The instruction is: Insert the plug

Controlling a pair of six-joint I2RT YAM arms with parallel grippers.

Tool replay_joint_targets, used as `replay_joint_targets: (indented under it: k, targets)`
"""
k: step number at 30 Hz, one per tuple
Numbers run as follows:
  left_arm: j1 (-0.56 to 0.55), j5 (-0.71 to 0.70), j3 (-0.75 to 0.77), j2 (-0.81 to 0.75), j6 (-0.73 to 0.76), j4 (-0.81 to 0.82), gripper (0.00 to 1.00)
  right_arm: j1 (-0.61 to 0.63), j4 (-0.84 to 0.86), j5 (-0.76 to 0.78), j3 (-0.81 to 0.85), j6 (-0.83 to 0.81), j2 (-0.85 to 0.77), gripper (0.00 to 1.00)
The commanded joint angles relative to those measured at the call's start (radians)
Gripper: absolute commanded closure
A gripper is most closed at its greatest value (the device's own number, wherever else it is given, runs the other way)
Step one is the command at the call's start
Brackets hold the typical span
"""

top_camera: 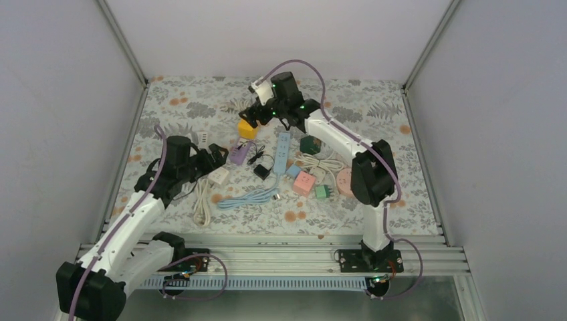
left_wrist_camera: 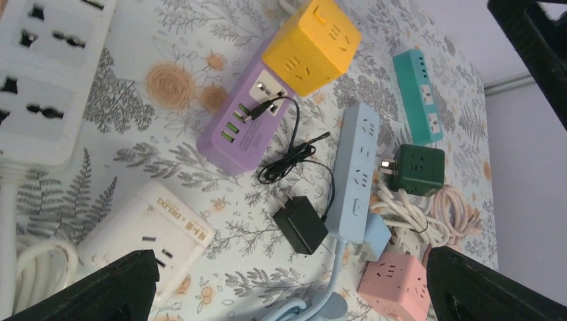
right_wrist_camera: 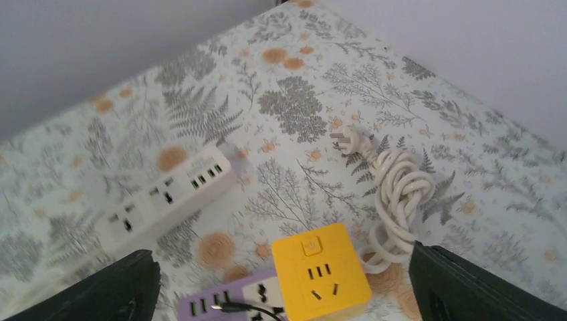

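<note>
A black plug adapter (left_wrist_camera: 300, 224) lies on the floral table, also seen from above (top_camera: 263, 172). Its thin black cable runs to a USB end sitting in the purple power strip (left_wrist_camera: 241, 127). A light-blue power strip (left_wrist_camera: 358, 174) lies just right of the adapter. My left gripper (left_wrist_camera: 289, 267) is open and empty, hovering just short of the adapter; from above it is near the purple strip (top_camera: 215, 157). My right gripper (right_wrist_camera: 284, 257) is open and empty above the yellow cube socket (right_wrist_camera: 321, 271), at the back of the table (top_camera: 257, 117).
A white power strip (left_wrist_camera: 40, 73), a white socket block (left_wrist_camera: 150, 231), a green cube (left_wrist_camera: 420, 168), a teal strip (left_wrist_camera: 418, 93), a pink cube (left_wrist_camera: 394, 284) and a coiled white cable (right_wrist_camera: 398, 194) crowd the table. Walls enclose three sides.
</note>
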Motion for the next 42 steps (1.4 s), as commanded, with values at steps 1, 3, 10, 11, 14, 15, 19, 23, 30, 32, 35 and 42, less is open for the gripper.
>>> replay_joint_targets:
  k: [1,3,10,11,14,15,19,23,30,32,35,42]
  targets:
    - [0.006,-0.017,0.078,0.039,0.064,0.042,0.00,0.002,0.117,0.057,-0.103,0.373,0.011,0.08]
    - [0.006,-0.019,0.108,0.090,0.092,0.058,0.01,0.001,0.157,0.065,-0.146,0.498,0.013,0.14]
    - [0.007,0.002,0.139,0.223,0.125,0.139,0.05,-0.002,0.254,0.044,-0.180,0.649,0.040,0.24]
    - [0.008,0.007,0.149,0.248,0.124,0.158,0.07,-0.003,0.263,0.035,-0.174,0.659,0.049,0.27]
    - [0.009,0.022,0.184,0.337,0.121,0.232,0.14,-0.007,0.286,0.033,-0.170,0.699,0.068,0.34]
    - [0.010,0.020,0.198,0.376,0.118,0.255,0.17,-0.008,0.294,0.044,-0.174,0.712,0.072,0.36]
    - [0.023,0.049,0.298,0.550,0.142,0.313,0.33,-0.018,0.319,0.056,-0.217,0.755,0.077,0.43]
    - [0.036,0.059,0.369,0.698,0.159,0.358,0.42,-0.022,0.299,0.023,-0.215,0.725,0.108,0.50]
    - [0.042,0.065,0.376,0.809,0.163,0.413,0.47,-0.022,0.240,0.027,-0.214,0.681,0.159,0.59]
    - [0.041,0.062,0.359,0.813,0.162,0.415,0.47,-0.022,0.231,0.050,-0.239,0.685,0.167,0.62]
    - [0.042,0.046,0.333,0.807,0.165,0.415,0.47,-0.022,0.247,0.077,-0.304,0.703,0.178,0.67]
    - [0.041,0.030,0.302,0.766,0.167,0.404,0.47,-0.021,0.280,0.118,-0.425,0.751,0.188,0.72]
